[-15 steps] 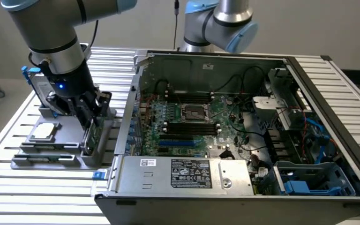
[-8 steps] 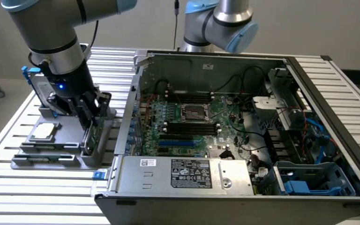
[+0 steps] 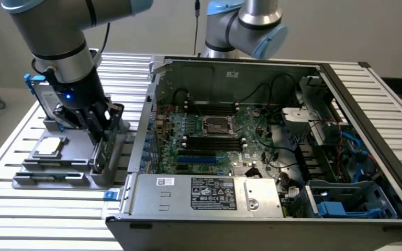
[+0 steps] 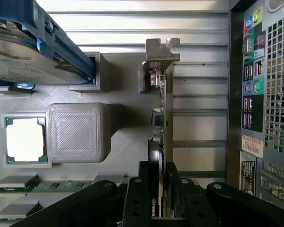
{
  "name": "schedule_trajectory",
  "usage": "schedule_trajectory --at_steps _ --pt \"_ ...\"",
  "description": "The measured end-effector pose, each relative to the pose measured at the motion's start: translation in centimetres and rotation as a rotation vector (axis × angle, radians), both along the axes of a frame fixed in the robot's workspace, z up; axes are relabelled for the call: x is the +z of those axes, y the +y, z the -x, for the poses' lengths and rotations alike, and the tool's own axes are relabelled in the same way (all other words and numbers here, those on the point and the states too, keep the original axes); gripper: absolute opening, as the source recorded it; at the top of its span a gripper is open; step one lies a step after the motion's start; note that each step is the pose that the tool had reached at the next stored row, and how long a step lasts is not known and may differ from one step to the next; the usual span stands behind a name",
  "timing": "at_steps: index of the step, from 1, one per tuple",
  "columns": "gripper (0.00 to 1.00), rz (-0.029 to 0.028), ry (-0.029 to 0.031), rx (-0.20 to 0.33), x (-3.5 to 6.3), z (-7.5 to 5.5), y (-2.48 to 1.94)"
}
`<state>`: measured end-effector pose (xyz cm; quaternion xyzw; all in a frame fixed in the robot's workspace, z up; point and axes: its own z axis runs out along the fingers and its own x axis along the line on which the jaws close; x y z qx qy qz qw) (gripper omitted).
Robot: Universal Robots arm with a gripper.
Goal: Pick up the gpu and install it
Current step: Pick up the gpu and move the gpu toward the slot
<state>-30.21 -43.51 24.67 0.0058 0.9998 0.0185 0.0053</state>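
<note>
The gpu stands on edge in a slot of the grey holder at the exterior view's left, beside the open computer case. In the wrist view the gpu shows edge-on: black shroud on one side, green board on the other, metal end bracket at the far end. My gripper has come down over the card's top edge. Its black fingers press on both faces of the card, so the gripper is shut on it. The card still sits in the holder.
The holder also carries a square silver chip, a silver hard drive with blue clips and memory sticks. The case's rear panel is close beside the card. The motherboard lies exposed, and a second arm stands behind the case.
</note>
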Motion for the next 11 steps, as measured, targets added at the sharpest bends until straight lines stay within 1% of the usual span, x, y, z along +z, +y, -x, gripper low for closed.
schedule_trajectory --at_steps 3,4,11 --pt "0.26 -0.0004 -0.0005 0.000 0.08 0.0 0.00" --pt "0.26 -0.0005 -0.0005 0.000 0.32 0.0 0.01" --pt "0.26 -0.0001 0.0000 0.001 3.50 0.0 0.02"
